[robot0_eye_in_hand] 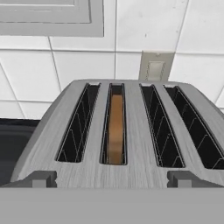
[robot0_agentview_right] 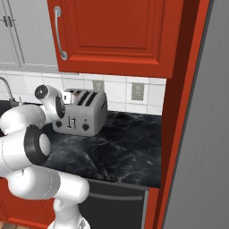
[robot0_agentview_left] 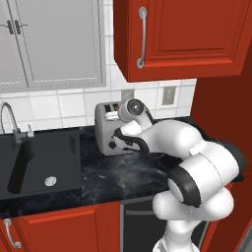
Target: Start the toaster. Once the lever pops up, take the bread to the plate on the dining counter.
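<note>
Your toaster stands at the back edge of the worktop, against the tiled wall; it is heavy and rigid; the bread sits deep in its second slot from the left, light, thin, likely brittle; pinch its top edge across the flat faces; your gripper hangs empty, jaws spread wide.

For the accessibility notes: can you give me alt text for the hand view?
A silver four-slot toaster seen from above and in front, with a brown bread slice sunk in the second slot from the left. Behind it are white wall tiles and a wall socket.
</note>
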